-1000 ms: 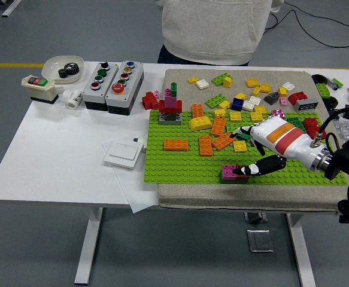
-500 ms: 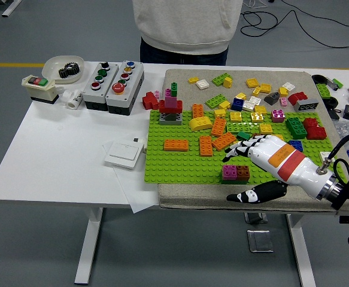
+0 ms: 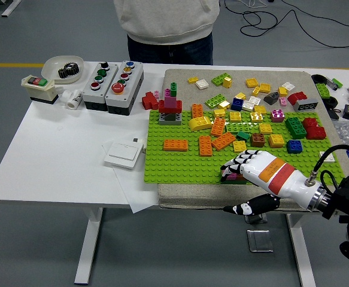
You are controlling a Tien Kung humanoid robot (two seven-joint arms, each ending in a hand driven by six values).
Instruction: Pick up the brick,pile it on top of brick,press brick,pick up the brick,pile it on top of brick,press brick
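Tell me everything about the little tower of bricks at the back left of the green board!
The tower stands upright on the far left corner of the green board. It looks like shiny plastic with studs. From the bottom up: a grey brick, a wider red one, a purple one, then a small pink and a small green piece on top. Loose red bricks lie just left of it. No hand touches it.

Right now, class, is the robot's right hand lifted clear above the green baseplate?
Yes. The right hand is held above the green baseplate, its fingers covering the small brick stack near the front edge.
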